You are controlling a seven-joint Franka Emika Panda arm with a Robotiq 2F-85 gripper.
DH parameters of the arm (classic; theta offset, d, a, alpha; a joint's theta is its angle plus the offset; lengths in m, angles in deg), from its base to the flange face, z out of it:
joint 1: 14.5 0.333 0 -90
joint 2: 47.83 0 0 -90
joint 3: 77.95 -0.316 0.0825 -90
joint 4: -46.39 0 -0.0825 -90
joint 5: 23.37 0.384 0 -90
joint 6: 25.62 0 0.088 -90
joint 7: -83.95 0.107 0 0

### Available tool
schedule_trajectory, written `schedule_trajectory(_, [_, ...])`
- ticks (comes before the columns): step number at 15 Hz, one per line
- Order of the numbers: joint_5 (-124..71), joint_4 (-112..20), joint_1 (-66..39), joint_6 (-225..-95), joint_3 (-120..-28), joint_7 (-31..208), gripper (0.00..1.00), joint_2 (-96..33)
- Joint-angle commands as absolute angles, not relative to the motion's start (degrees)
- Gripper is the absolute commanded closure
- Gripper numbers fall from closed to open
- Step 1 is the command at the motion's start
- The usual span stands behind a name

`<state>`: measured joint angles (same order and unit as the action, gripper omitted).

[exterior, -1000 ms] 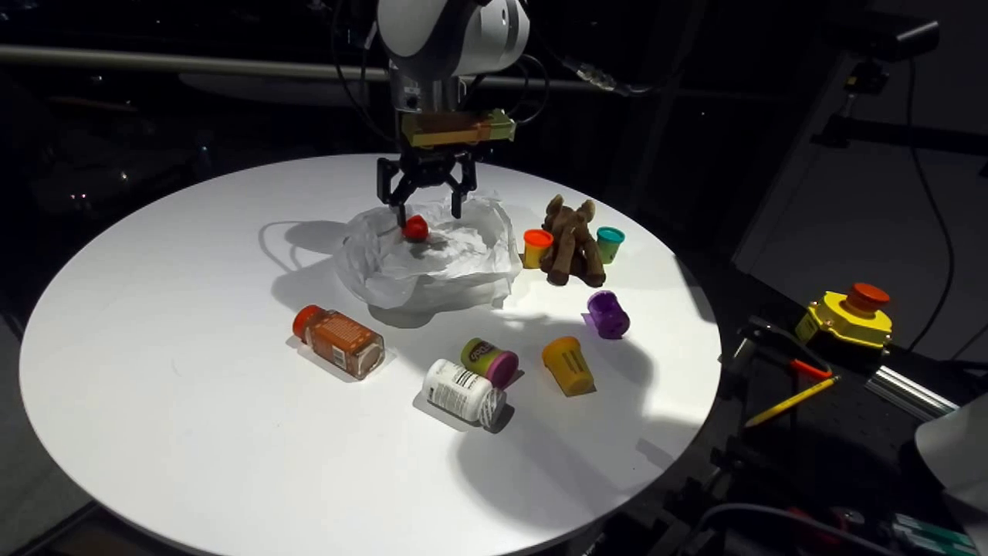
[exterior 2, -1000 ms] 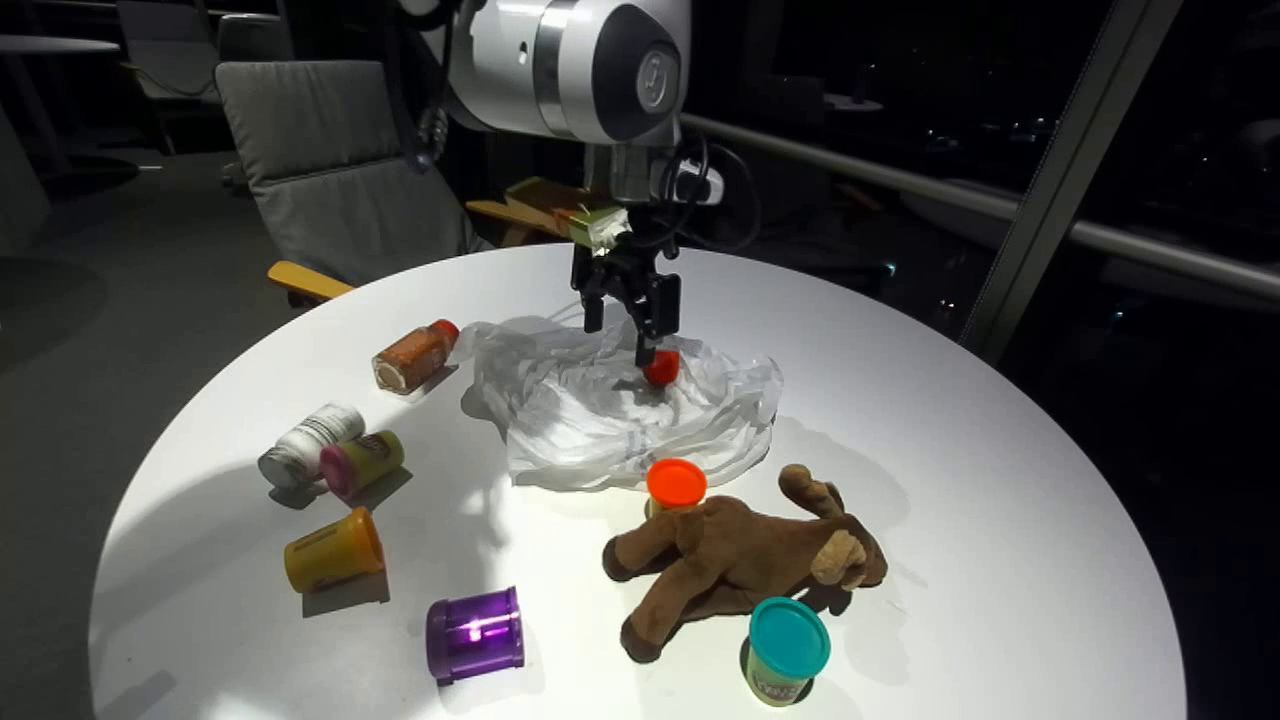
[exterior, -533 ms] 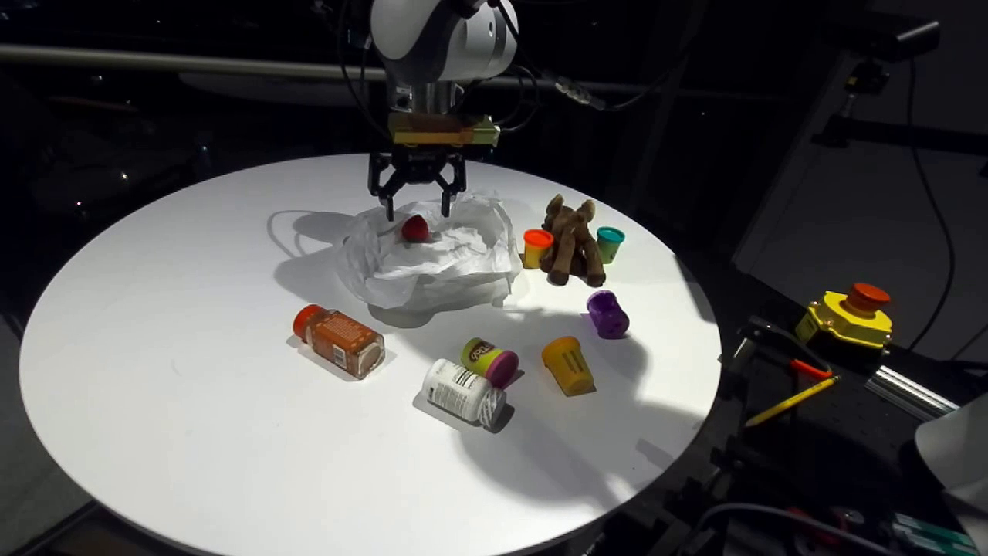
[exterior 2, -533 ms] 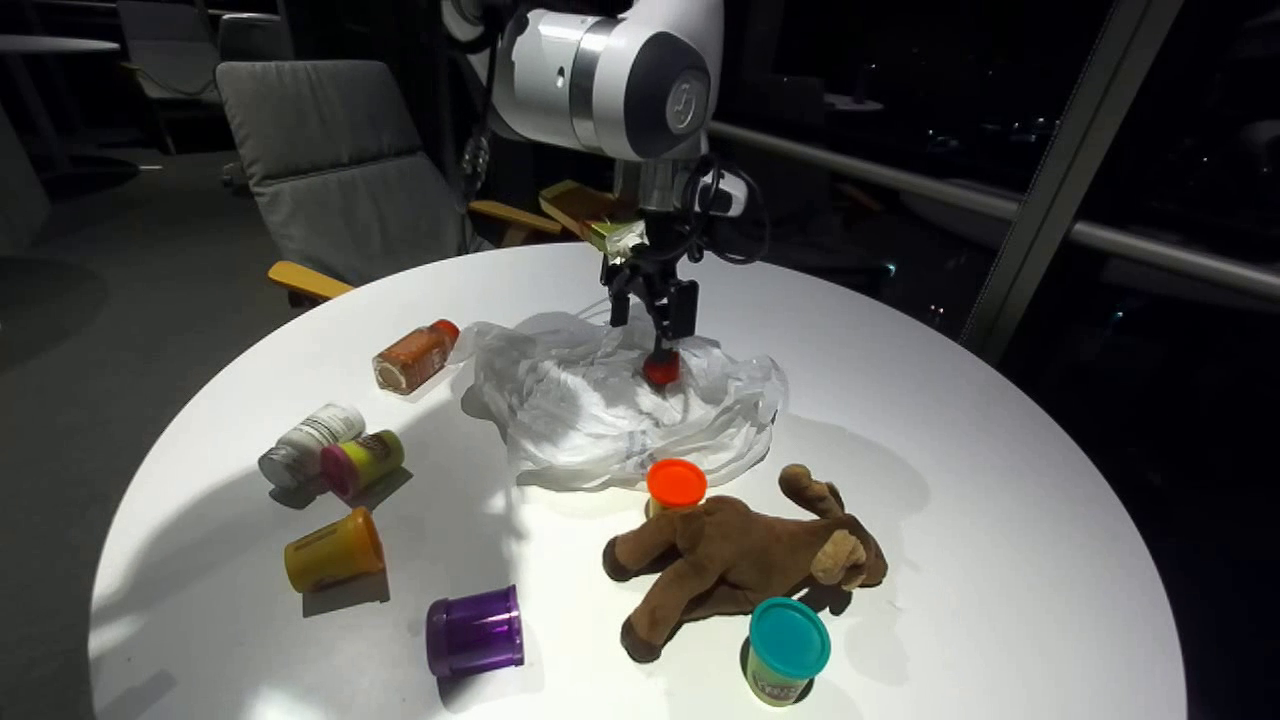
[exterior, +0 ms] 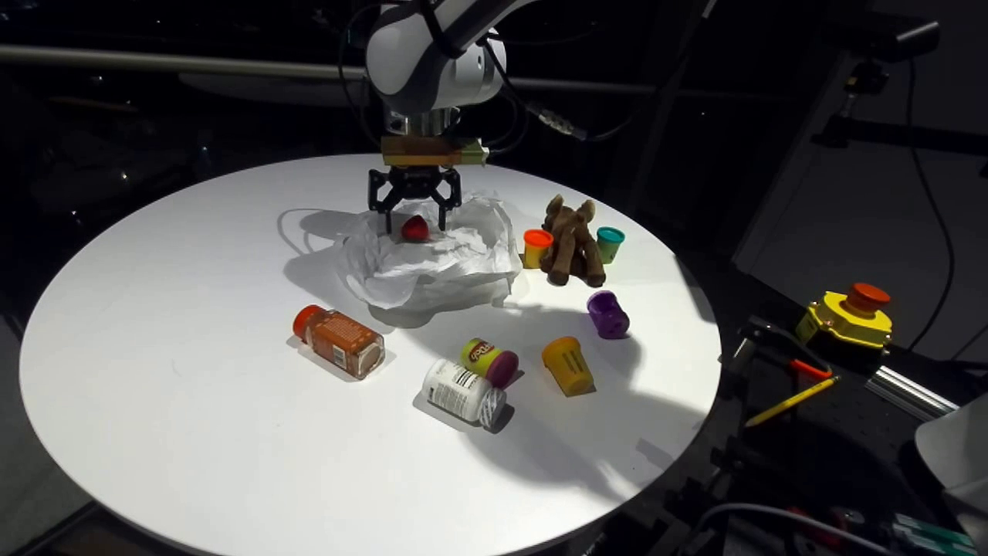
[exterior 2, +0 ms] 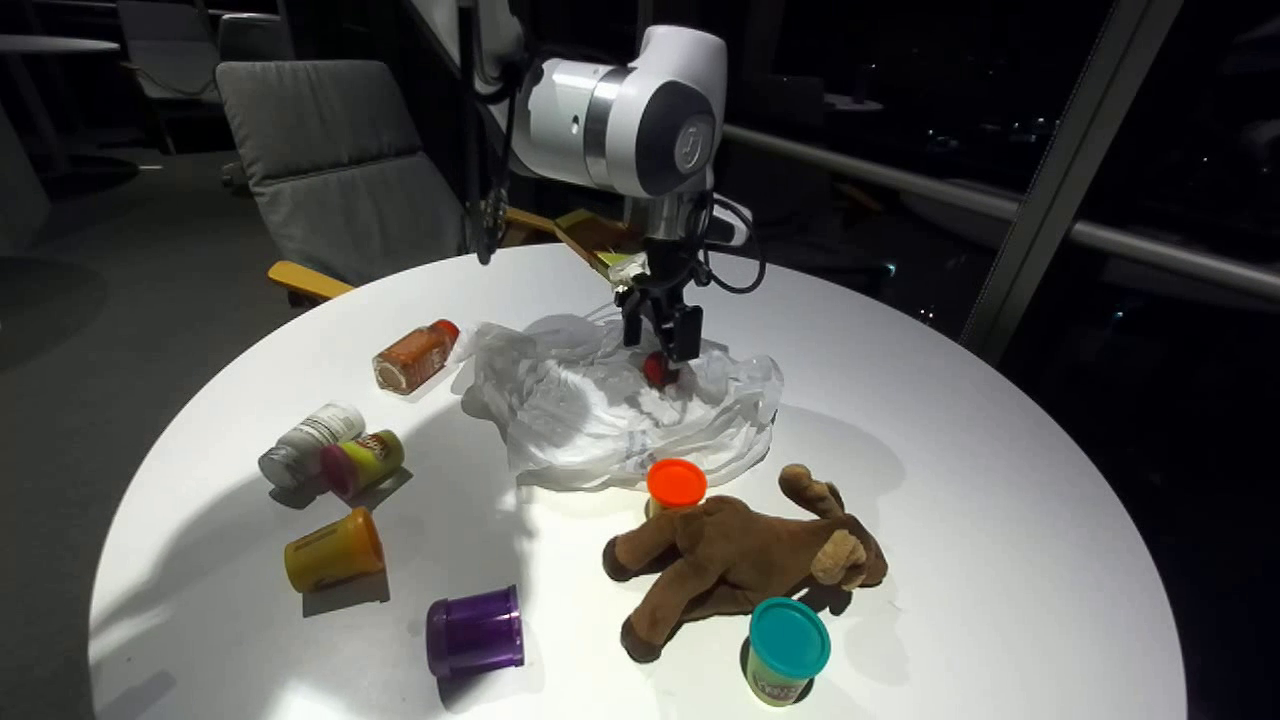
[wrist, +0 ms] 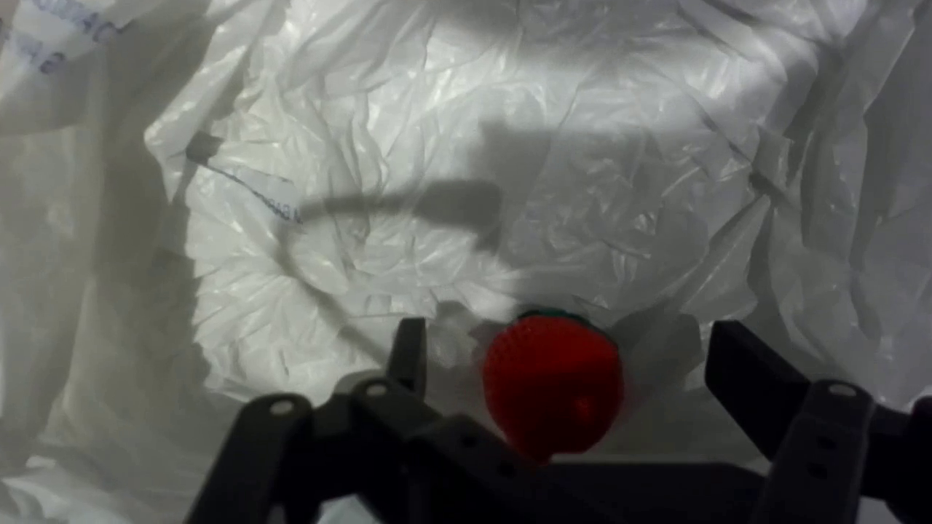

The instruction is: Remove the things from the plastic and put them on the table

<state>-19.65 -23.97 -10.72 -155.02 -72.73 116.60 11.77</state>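
The white plastic bag [exterior: 432, 282] lies crumpled and open on the round white table [exterior: 193, 432]; it also shows in an exterior view [exterior 2: 570, 435] and fills the wrist view [wrist: 349, 145]. A red strawberry-like piece [exterior: 415, 228] with a dark green top sits in the bag. In the wrist view this red piece [wrist: 553, 386] is between the fingers, with a gap on each side. My gripper [wrist: 569, 331] points down into the bag and is open. In an exterior view one finger [exterior 2: 686, 335] partly hides the red piece [exterior 2: 656, 370].
An orange-capped bottle [exterior: 340, 340], a white bottle [exterior: 463, 392], a yellow-and-pink tub [exterior: 489, 362], a yellow tub [exterior: 568, 366] and a purple container [exterior: 607, 314] lie in front of the bag. A brown plush animal [exterior 2: 750, 560] lies beside an orange-lidded tub [exterior 2: 676, 484] and a teal-lidded tub [exterior 2: 788, 650].
The gripper has moved down toward the bag and slightly left in an exterior view, so its fingers stand on either side of the red piece. It stayed open. Objects have not moved.
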Motion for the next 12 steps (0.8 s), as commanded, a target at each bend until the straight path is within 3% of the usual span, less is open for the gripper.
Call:
schedule_trajectory(1, [-19.2, -18.0, -10.7, -153.2, -71.2, 118.7, 0.21, 15.1])
schedule_trajectory(2, [-19.1, -17.6, -10.8, -153.0, -71.2, 118.9, 0.34, 15.4])
schedule_trajectory(3, [-19.0, -17.0, -11.0, -152.9, -71.2, 119.1, 0.34, 15.8])
schedule_trajectory(8, [-18.3, -17.5, -11.6, -152.4, -72.1, 118.6, 0.72, 14.9])
schedule_trajectory(12, [-17.2, -22.7, -12.1, -154.3, -72.7, 118.0, 0.73, 9.8])
